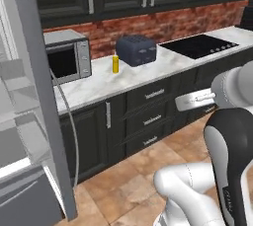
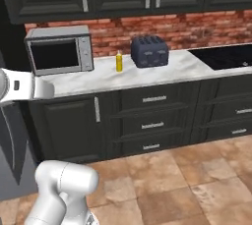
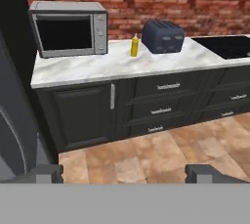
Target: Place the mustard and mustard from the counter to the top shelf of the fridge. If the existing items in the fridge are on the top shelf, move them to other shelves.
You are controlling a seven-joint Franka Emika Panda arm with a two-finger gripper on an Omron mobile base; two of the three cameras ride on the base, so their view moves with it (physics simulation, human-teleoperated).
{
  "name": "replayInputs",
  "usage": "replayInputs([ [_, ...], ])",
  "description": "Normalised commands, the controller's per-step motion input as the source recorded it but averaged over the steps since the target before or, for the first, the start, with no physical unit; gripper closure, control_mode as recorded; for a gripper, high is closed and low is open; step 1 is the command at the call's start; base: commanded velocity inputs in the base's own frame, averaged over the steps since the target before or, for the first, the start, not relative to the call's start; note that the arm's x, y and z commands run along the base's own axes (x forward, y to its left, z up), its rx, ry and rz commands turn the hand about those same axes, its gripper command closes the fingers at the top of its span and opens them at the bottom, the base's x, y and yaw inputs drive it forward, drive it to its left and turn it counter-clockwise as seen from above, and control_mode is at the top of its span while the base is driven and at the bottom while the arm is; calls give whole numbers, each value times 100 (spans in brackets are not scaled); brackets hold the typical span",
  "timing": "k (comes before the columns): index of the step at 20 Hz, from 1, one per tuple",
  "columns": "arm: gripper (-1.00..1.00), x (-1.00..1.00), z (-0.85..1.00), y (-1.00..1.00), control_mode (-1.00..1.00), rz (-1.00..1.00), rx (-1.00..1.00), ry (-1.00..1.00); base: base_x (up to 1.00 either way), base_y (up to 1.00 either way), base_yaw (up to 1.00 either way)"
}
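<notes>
**Across the kitchen floor, a lone mustard bottle waits on the marble surface**

Well ahead of the jaws (image 3: 124,173), whose two dark fingertips (image 3: 45,171) stand wide apart and hold nothing, a slim yellow mustard bottle (image 3: 135,46) with a thin pale nozzle stands upright on the white, grey-veined surface (image 3: 97,66). Seen from the hand, the bottle sits above and slightly right of the midpoint between the tips, with a stretch of brown tiled floor (image 3: 146,154) and a row of dark cabinets (image 3: 156,103) lying between. A silver microwave (image 3: 68,27) stands well to the left of the bottle, and a dark blue-grey toaster (image 3: 162,36) stands just to its right, apart from it. A black cooktop (image 3: 225,46) is set into the surface farther right, in front of a red brick backsplash (image 3: 195,12).

From the left base camera, the same bottle (image 1: 115,64) shows between the microwave (image 1: 66,57) and the toaster (image 1: 136,50), while the grey fridge (image 1: 29,101) stands open at the left edge, its pale shelves (image 1: 15,121) visible inside. The right base camera shows the bottle (image 2: 118,62) near the back of the surface (image 2: 147,74).
</notes>
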Motion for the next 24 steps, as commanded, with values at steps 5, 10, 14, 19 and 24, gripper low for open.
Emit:
replayInputs([
  [5, -100, 0, 0, 0, 100, 0, 0, 0, 100, -39, 0],
  [10, -100, 0, 0, 0, 100, 0, 0, 0, 100, -37, 15],
  [14, -100, 0, 0, 0, 100, 0, 0, 0, 100, -31, 18],
  [19, -100, 0, 0, 0, 100, 0, 0, 0, 100, -38, 27],
  [24, -100, 0, 0, 0, 100, 0, 0, 0, 85, -9, 34],
])
